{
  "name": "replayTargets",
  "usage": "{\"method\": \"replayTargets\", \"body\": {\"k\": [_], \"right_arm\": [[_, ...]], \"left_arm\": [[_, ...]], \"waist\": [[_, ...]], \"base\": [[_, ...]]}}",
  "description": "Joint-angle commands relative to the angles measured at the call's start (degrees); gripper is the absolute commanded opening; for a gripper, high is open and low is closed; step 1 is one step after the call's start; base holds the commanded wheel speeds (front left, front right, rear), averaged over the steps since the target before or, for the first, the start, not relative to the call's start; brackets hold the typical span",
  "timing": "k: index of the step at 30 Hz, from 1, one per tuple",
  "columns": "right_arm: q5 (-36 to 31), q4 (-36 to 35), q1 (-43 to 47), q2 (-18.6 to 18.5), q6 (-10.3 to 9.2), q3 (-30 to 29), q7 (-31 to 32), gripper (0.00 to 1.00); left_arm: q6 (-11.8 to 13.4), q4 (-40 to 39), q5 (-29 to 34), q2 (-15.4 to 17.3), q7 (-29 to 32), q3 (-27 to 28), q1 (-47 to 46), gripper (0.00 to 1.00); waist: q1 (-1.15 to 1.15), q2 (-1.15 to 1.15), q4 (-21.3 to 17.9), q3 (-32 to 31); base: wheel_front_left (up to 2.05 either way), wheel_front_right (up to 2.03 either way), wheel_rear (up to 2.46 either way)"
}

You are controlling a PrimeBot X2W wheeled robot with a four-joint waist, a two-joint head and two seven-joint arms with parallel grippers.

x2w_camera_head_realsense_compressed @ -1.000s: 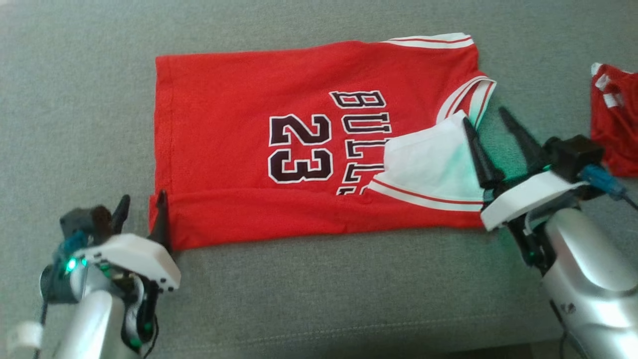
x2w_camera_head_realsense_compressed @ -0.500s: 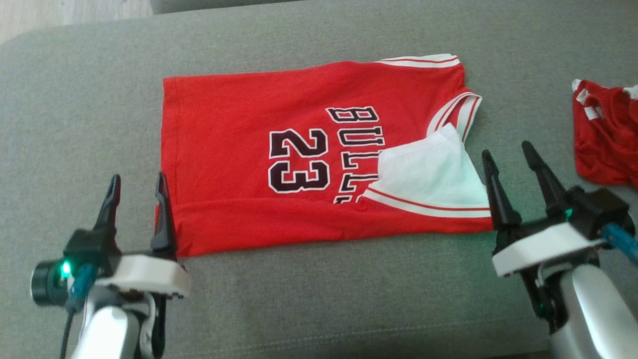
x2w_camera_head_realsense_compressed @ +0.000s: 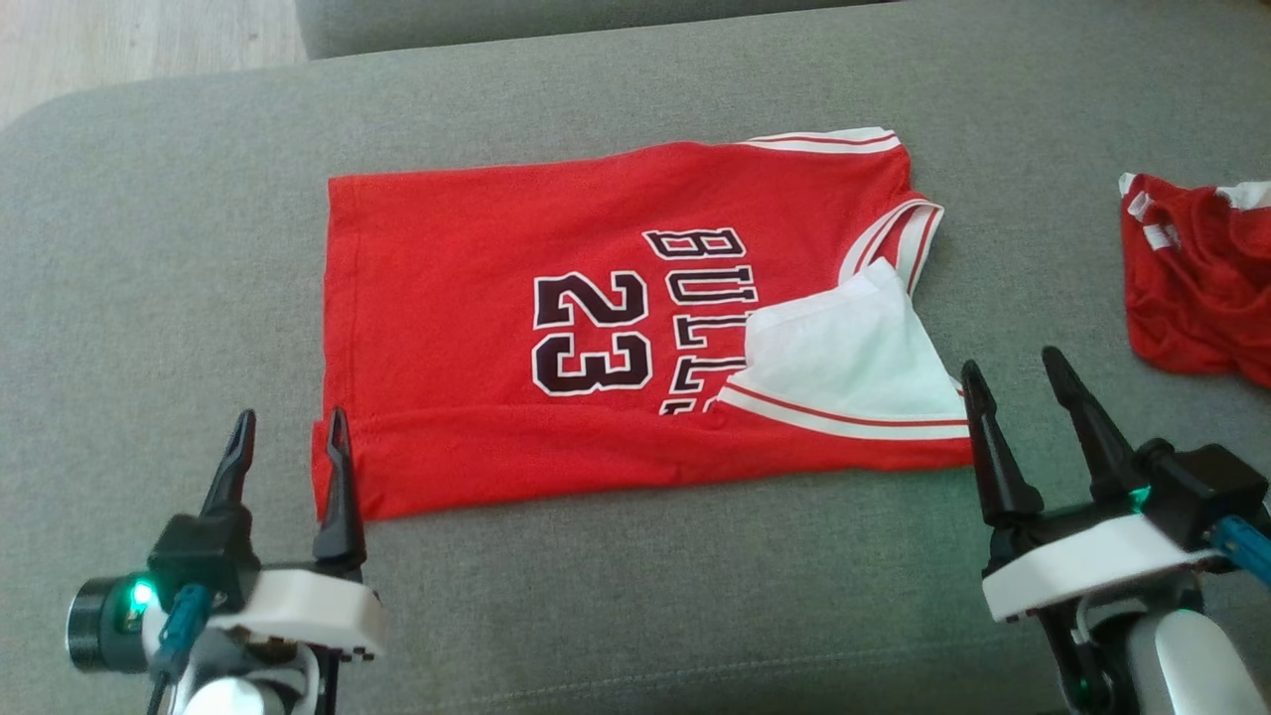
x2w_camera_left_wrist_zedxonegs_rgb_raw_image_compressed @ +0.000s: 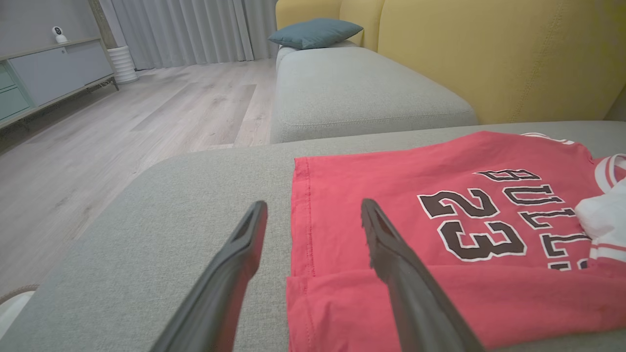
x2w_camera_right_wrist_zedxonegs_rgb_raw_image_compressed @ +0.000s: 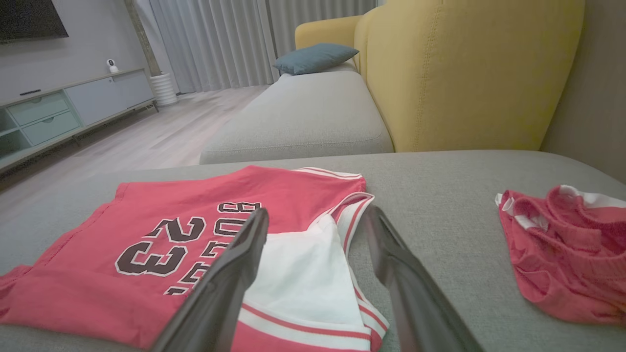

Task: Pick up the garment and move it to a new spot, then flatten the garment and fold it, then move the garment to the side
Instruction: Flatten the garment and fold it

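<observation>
At the lower left of the head view, the left gripper has its two dark fingers spread wide and holds nothing. One finger stands over bare grey sofa cushion and the other over the lower-left hem corner of the red basketball jersey; contact with the fabric cannot be confirmed. The jersey lies flat across the centre of the frame, hem to the left and neckline to the right, with the printed "23" and team lettering facing up. Its lower long edge is turned over onto the body as a narrow strip, and at the lower right the turned-over part shows its white inner face with red-and-white trim. At the lower right, the right gripper is likewise spread wide and empty, just beside the jersey's lower-right corner. A second crumpled red garment lies well apart at the right edge. Judged from this layout, flattening is complete and folding is in progress, with one lengthwise fold made. The next move probably calls for both grippers to take hold of matching points on the jersey and carry it over evenly, keeping the existing fold undisturbed.
</observation>
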Motion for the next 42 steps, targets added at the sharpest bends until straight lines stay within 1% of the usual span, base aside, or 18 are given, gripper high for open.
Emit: {"method": "replayTargets", "body": {"k": [1,8,13,20,27,30,39,40,41,42], "right_arm": [[-0.62,-2.63,-0.56,0.09,0.20,0.73,0.19,1.00],[-0.63,-3.27,-0.16,0.43,0.20,0.54,0.88,1.00],[-0.23,-2.00,0.08,0.26,0.20,0.05,2.76,1.00],[0.73,3.70,-1.72,-0.45,0.20,-0.78,6.97,1.00],[1.72,11.11,-5.60,-0.55,0.20,-0.71,11.21,1.00],[2.32,13.67,-7.14,-0.43,0.20,-0.65,12.58,1.00],[3.27,18.71,-10.91,-0.19,0.20,-0.23,16.03,1.00],[3.78,19.43,-11.42,-0.16,0.20,0.35,16.65,0.76],[4.24,19.67,-11.50,-0.10,0.20,0.65,16.97,0.38],[4.62,19.81,-11.54,-0.12,0.20,0.82,17.10,0.00]], "left_arm": [[0.38,-2.10,0.00,1.19,-0.05,2.32,-1.63,1.00],[0.10,-1.43,-1.10,1.33,-0.09,2.52,-1.48,1.00],[-0.41,0.36,-2.51,1.30,1.21,2.45,-0.96,1.00],[-2.07,5.11,-6.05,0.84,5.87,2.17,-1.79,1.00],[-3.94,9.27,-9.91,-0.34,8.66,2.22,-3.80,1.00],[-5.78,11.35,-13.02,-0.98,9.40,2.88,-4.51,1.00],[-7.98,15.54,-14.76,-0.31,12.12,2.05,-6.54,1.00],[-8.36,16.43,-15.14,-0.20,13.23,1.71,-6.92,0.42],[-8.57,16.82,-15.42,-0.16,13.82,1.59,-7.00,0.05],[-8.73,17.03,-15.59,-0.08,14.12,1.51,-7.05,0.00]], "waist": [[0.00,0.00,-0.01,-0.02],[0.00,0.00,-0.18,-0.22],[0.00,0.00,-0.29,0.55],[0.00,0.00,-0.02,3.89],[0.00,0.00,0.43,6.08],[0.00,0.00,0.55,6.43],[0.00,0.00,0.46,6.84],[0.00,0.00,0.42,6.82],[0.00,0.00,0.42,6.76],[0.00,0.00,0.42,6.68]], "base": [[0.00,0.00,0.00],[0.00,0.00,0.00],[0.00,0.00,0.00],[0.00,0.00,0.00],[0.00,0.00,0.00],[0.00,0.00,0.00],[0.00,0.00,0.00],[0.00,0.00,0.00],[0.00,0.00,0.00],[0.00,0.00,0.00]]}}
